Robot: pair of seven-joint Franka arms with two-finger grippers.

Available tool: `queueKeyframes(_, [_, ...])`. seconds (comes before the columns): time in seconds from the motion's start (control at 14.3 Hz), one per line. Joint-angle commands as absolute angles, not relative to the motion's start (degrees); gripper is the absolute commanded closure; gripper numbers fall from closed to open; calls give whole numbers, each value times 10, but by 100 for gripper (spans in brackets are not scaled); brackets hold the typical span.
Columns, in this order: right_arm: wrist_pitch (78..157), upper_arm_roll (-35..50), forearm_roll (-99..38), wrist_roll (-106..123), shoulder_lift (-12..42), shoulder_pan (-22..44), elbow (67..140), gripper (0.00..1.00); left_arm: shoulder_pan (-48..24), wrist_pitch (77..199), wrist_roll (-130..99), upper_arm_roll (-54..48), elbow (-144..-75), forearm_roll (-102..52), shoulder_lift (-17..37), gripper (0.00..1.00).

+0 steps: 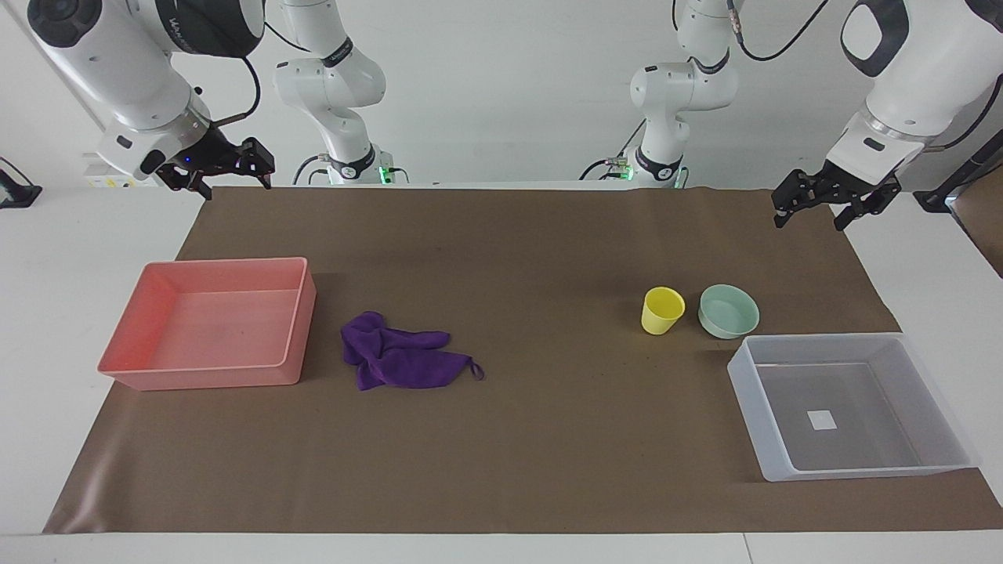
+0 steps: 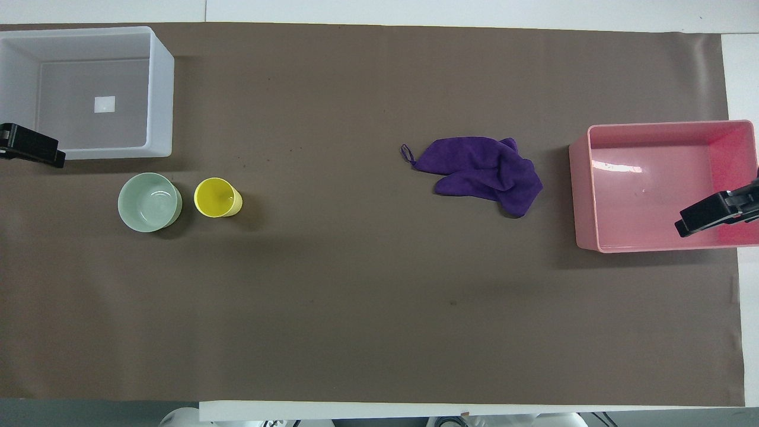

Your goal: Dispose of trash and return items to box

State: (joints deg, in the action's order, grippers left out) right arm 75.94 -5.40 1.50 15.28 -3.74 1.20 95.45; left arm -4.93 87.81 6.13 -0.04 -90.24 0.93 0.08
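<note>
— While both arms wait raised, where is everything?
— Toward the right arm's end: pink tray [image 1: 211, 323], purple cloth [image 1: 400, 359] beside it. Toward the left arm's end: cup [image 1: 662, 310], bowl [image 1: 729, 311], box [image 1: 850, 407] farther out.
— Grippers?
— Right gripper [image 1: 223, 166] over the pink tray, left gripper [image 1: 829, 200] by the box; both spread, holding nothing.
</note>
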Motion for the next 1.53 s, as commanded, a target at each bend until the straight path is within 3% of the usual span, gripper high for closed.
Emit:
queueKeyframes(0.0, [790,-51,12,160,-52,8,973,0,-50,863,72,3,-896,21,2,0])
queueKeyframes(0.42, [795,-51,13,162,-54,2,970,0,-49,878,66,4,-929,21,-10,0])
queueKeyframes(0.63, [796,-51,12,161,-67,5,969,0,-48,1063,-5,4,-1157,21,-112,0])
queueKeyframes(0.7, [800,-51,12,163,-66,7,969,0,-45,1123,-48,4,-1223,21,-124,0])
queueKeyframes(0.98, [873,-50,0,155,-63,35,1001,0,-20,1214,-72,4,-1309,21,-91,0])
queueKeyframes(1.47, [1029,-50,-37,54,63,126,1005,1,-18,1323,-75,4,-1364,21,-47,1])
